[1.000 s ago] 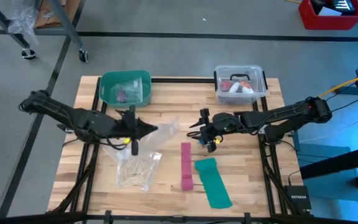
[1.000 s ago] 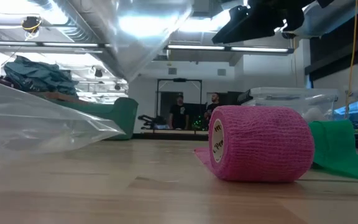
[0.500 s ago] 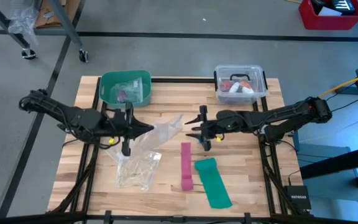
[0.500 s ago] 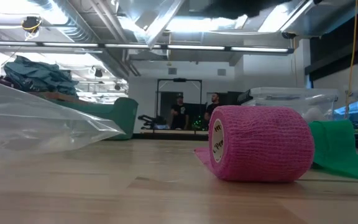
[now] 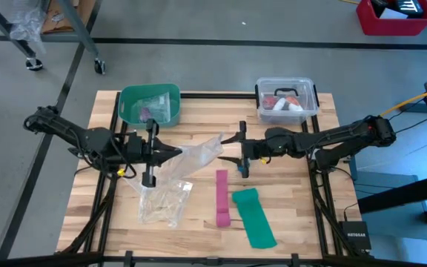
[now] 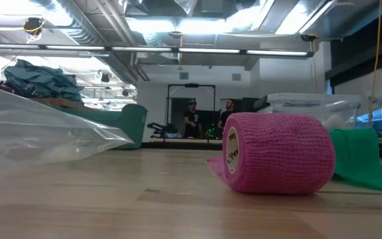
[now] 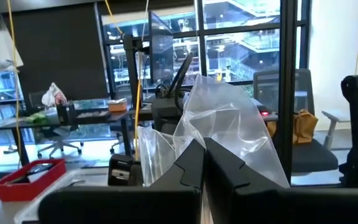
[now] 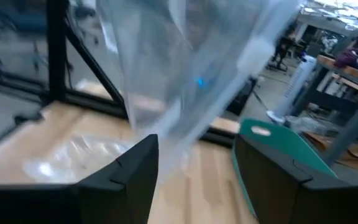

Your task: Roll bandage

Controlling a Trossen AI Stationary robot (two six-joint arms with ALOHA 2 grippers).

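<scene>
- Clear plastic bag (image 5: 197,156) hangs above the mid tabletop (image 5: 199,119), pinched at one end by the left gripper (image 5: 170,152), whose jaws are closed tight on the film in the left wrist view (image 7: 225,118).
- Right gripper (image 5: 232,148) sits at the bag's other end with jaws partly open; the film hangs in the gap between its fingers (image 8: 123,180), not clamped.
- Second clear bag (image 5: 165,200) lies flat on the tabletop below the left gripper.
- Pink strip (image 5: 222,194) ends in a pink roll (image 6: 277,153) nearer the front edge, with the teal-green strip (image 5: 253,215) just beside it.
- Green bin (image 5: 150,104) and clear lidded box (image 5: 286,99) stand along the far edge.
- Blue bandage: not visible on the tabletop in any view; a faint blue spot shows through the film in the right wrist view, identity uncertain.
</scene>
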